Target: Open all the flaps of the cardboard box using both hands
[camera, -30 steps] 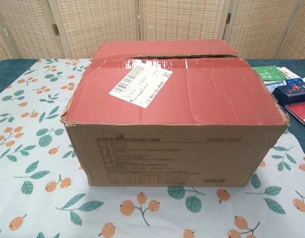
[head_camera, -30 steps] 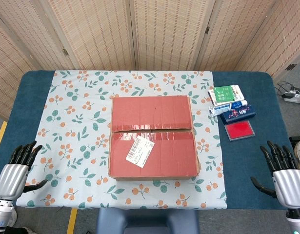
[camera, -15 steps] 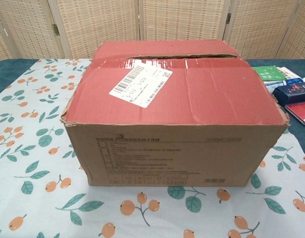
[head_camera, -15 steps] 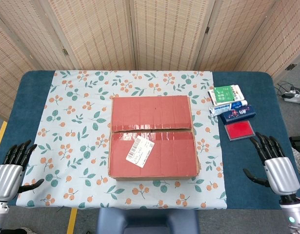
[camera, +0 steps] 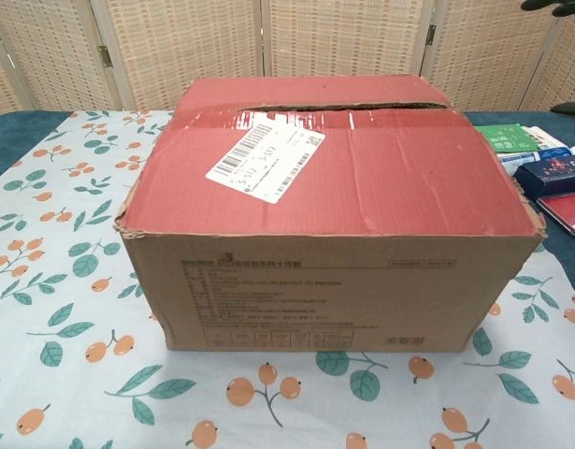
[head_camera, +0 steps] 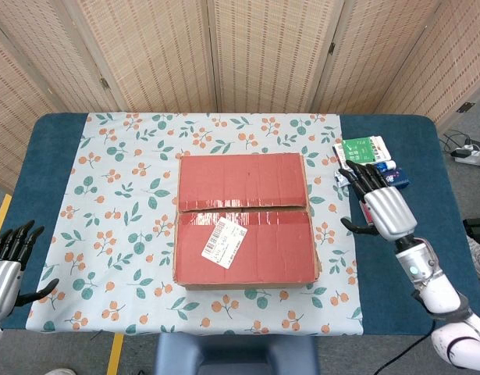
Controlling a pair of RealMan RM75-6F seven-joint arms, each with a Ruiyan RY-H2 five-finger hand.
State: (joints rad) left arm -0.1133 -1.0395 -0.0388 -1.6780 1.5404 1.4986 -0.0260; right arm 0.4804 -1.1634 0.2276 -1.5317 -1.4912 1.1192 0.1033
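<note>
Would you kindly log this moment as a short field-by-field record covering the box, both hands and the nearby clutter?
box: red-topped brown cardboard box, both top flaps closed, white shipping label on near flap
surface: floral tablecloth over blue table
left hand: open, at the table's near left edge, apart from box
right hand: open, raised to the right of box, not touching it
clutter: green packet and other small packages far right
task state: no flap opened yet

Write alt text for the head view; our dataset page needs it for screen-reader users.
A closed cardboard box with red flaps sits on a leaf-print cloth, seen from above. The right hand hovers open beside the box's right side, and the left hand is open at the table's near left corner.
</note>
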